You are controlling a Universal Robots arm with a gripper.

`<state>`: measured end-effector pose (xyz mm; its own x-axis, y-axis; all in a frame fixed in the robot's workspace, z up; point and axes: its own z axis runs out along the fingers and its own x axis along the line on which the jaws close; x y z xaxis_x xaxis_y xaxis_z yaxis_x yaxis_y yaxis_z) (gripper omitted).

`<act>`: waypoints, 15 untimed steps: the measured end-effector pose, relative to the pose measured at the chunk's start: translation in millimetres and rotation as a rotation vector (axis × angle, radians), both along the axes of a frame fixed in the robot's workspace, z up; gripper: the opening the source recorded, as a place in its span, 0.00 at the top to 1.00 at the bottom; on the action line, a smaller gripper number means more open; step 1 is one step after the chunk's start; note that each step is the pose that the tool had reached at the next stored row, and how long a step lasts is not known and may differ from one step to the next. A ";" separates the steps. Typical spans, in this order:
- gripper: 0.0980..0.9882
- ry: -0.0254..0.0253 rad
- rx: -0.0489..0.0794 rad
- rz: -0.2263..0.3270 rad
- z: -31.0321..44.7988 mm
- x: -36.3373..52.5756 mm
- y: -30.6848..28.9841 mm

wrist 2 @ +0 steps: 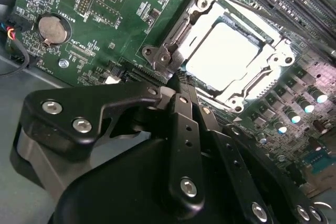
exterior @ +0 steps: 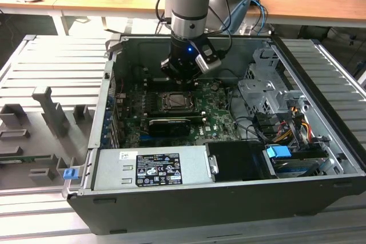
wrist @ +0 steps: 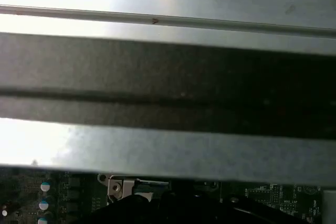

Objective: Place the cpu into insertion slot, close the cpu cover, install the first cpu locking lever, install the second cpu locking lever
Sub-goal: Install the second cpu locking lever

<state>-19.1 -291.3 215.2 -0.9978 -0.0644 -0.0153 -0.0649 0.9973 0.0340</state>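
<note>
the cpu [wrist 2: 223, 56] is seated in the insertion slot [wrist 2: 252, 39], with the cpu cover [wrist 2: 181, 30] apparently lowered around it. the gripper [wrist 2: 176, 77] is held narrow and empty beside the cover's corner; any lever is best pressed squarely, without sideways slip.

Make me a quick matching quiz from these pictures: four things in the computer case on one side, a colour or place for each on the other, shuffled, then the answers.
Things:
1. cpu
2. cpu cover
3. coin battery
4. gripper

Descriptions:
A. round and silver, on the green board
B. black, tip at the socket's corner
C. bright pale square, seated in the socket
D. metal frame lying around the chip

Pairs: 1-C, 2-D, 3-A, 4-B
</note>
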 end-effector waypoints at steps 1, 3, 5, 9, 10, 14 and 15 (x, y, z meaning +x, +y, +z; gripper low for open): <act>0.99 -0.0001 0.000 0.000 0.0 0.0 -2.5; 0.99 -0.0001 0.000 0.000 8.4 0.0 -3.1; 0.99 0.0000 0.000 0.000 35.2 0.1 -3.5; 0.99 0.0000 0.000 0.000 37.4 -1.0 -18.1; 0.99 -0.0001 0.000 0.000 37.0 -1.3 -22.0; 0.99 0.0000 0.000 0.000 33.6 -1.5 -42.1; 0.99 0.0004 0.000 0.000 32.8 -1.4 -46.4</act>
